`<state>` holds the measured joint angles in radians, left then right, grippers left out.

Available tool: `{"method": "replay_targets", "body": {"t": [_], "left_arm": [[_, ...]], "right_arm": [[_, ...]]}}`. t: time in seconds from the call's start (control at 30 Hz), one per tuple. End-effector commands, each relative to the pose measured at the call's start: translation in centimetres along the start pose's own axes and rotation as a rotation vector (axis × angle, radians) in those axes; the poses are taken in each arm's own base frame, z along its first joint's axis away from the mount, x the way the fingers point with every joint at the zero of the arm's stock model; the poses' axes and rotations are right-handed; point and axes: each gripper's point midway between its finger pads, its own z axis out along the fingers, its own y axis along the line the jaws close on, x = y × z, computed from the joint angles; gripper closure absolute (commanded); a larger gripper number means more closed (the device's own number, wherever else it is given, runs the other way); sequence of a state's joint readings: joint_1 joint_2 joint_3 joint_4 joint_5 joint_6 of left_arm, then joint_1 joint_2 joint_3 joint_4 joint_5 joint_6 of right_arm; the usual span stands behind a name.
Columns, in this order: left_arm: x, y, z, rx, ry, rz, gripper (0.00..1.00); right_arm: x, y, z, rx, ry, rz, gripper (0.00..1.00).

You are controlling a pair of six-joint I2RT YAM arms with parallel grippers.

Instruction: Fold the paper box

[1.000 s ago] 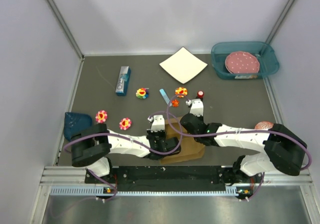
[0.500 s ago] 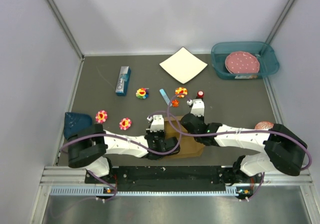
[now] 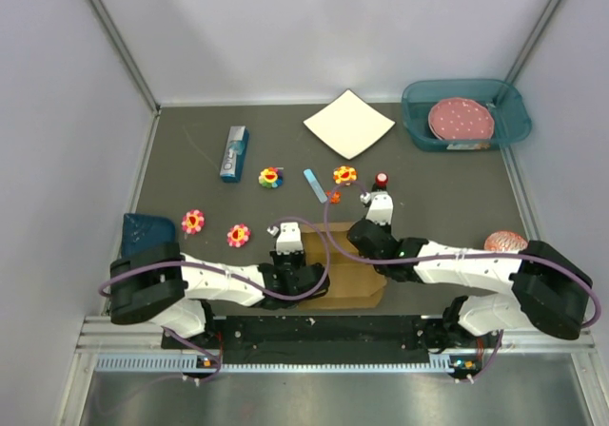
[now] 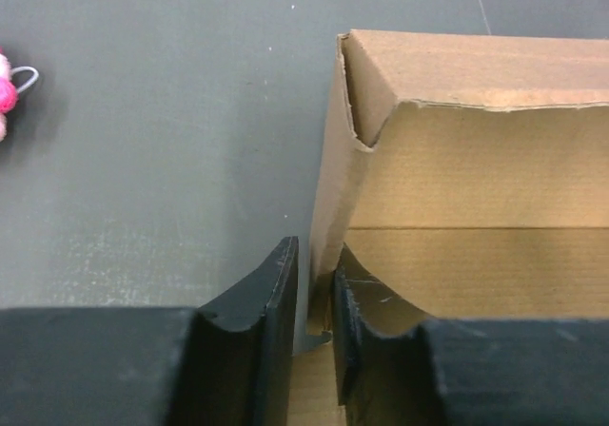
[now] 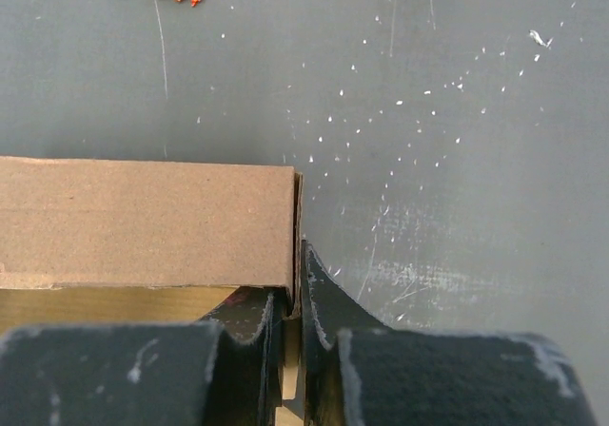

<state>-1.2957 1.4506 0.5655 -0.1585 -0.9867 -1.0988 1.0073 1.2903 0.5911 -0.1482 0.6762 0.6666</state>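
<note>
Since the earlier frame the left fingers have drawn back toward the lower left of the overhead view and parted, and the paper box now sits squarer, its skewed outline gone. Present position: the paper box lies low in the centre of the overhead view on the dark worktop, just ahead of the arm bases and between the two wrists. Left wrist view: the box's side wall stands upright and passes into the gap between the left fingers, which are partly open; the outer finger stands clear of the cardboard, and contact by the inner one cannot be confirmed. The top edge of the far wall shows a torn, ragged line. Right wrist view: the right fingers are closed together, pinching the end wall of the box at its corner. Elsewhere on the worktop, well apart from the box: a white square sheet at upper centre, a teal tub at upper right, and a small blue carton at upper left
</note>
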Motion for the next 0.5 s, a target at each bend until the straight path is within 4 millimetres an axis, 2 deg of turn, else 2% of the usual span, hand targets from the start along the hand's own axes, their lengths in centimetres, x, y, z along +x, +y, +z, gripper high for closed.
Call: {"method": "replay_targets", "body": {"t": [0.0,0.03,0.07,0.13,0.33,0.47], "left_arm": [[-0.71,0.08,0.20,0.007,-0.035,-0.018,0.81],[-0.76,-0.14,0.23,0.015,-0.038,-0.019,0.85],[-0.84,-0.29,0.23,0.019,-0.040,-0.022,0.94],[-0.73,-0.33,0.29,0.020,-0.039,-0.016,1.00],[-0.49,-0.62,0.34,0.037,-0.037,-0.028,1.00],[-1.23,-0.38,-0.05,0.043,-0.050,-0.043,0.99]], "right_arm": [[0.32,-0.26,-0.40,0.002,-0.011,0.015,1.00],[0.34,-0.13,-0.48,-0.002,-0.011,0.015,1.00],[0.38,-0.14,-0.56,-0.003,-0.014,0.014,1.00],[0.50,-0.09,-0.64,-0.005,-0.015,0.013,1.00],[0.70,-0.02,-0.78,-0.005,-0.017,0.009,1.00],[0.75,-0.17,-0.86,0.001,-0.019,0.008,1.00]]}}
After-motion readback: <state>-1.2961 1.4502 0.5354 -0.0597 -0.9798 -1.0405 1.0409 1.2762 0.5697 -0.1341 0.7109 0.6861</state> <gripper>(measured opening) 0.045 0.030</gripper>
